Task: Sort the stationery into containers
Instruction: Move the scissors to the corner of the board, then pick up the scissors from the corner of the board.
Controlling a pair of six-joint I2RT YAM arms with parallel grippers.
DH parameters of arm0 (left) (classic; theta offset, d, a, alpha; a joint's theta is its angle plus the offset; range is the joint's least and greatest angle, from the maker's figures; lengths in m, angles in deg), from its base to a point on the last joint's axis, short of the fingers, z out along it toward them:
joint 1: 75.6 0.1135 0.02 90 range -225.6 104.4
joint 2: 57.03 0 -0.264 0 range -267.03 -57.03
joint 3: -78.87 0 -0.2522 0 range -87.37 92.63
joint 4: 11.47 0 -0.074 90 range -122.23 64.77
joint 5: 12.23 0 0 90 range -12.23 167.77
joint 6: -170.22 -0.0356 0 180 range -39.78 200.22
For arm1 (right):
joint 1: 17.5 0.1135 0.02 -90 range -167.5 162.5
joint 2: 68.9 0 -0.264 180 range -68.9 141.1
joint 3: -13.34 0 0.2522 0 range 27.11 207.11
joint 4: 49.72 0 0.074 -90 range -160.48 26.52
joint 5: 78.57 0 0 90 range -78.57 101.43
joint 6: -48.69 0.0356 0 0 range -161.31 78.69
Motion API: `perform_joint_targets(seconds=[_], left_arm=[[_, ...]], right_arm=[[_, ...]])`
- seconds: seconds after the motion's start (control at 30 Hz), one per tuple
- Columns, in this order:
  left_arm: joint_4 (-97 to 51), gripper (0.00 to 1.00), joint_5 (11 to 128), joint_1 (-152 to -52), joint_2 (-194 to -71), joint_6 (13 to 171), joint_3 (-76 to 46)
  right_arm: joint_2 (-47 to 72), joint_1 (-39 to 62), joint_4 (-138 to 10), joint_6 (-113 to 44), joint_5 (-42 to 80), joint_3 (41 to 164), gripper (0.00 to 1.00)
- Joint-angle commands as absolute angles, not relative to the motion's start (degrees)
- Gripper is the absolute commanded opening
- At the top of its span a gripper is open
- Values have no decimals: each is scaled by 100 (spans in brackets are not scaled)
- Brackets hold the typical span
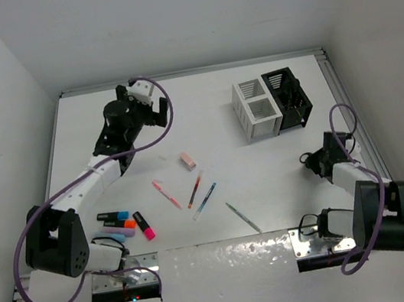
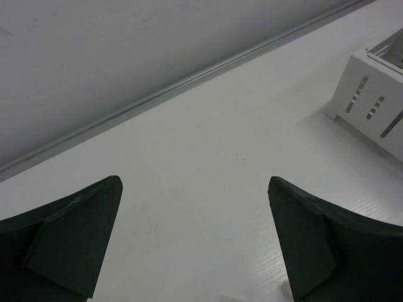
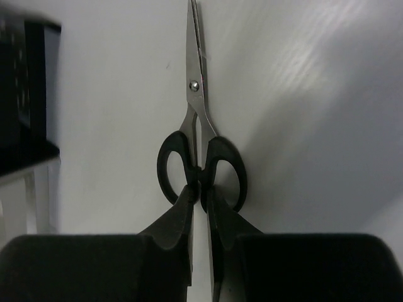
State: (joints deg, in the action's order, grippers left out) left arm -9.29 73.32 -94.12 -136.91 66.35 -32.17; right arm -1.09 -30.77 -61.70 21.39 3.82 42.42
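Note:
My right gripper point(image 3: 199, 189) is shut on the black-handled scissors point(image 3: 194, 94), pinching where the two handle loops meet. The blades point away, low over the white table. In the top view this gripper point(image 1: 314, 159) is in front of the black organiser point(image 1: 288, 98) and the white organiser point(image 1: 257, 109). My left gripper point(image 2: 195, 214) is open and empty over bare table at the far back left point(image 1: 152, 106). A pink eraser point(image 1: 187, 160), pink pen point(image 1: 166, 194), red pen point(image 1: 194, 189), blue pen point(image 1: 205, 201) and grey pen point(image 1: 243, 218) lie mid-table. Several highlighters point(image 1: 125, 224) lie at front left.
White walls close in the table at the back and both sides. A metal rail point(image 2: 189, 78) runs along the back edge. The white organiser's corner point(image 2: 371, 104) shows right of the left gripper. The black organiser's side point(image 3: 25, 88) is left of the scissors.

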Motion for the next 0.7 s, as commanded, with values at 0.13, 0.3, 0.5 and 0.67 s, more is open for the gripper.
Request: perform_joint_targets(seconds=[0.13, 0.3, 0.5, 0.67], left_arm=[[-186, 100, 7522, -9247, -13139, 6607, -3796], [52, 100, 7425, -9045, -13059, 6712, -4104], [342, 100, 7276, -8931, -13060, 6853, -4245], [491, 100, 7328, -8904, -13051, 6836, -4272]], right_arm=[[185, -2989, -7269, 722, 1731, 4722, 13], [212, -2989, -7867, 396, 1777, 5241, 24], [220, -2927, -8396, 624, 1152, 5444, 38], [493, -2822, -8255, 493, 1004, 5356, 38]])
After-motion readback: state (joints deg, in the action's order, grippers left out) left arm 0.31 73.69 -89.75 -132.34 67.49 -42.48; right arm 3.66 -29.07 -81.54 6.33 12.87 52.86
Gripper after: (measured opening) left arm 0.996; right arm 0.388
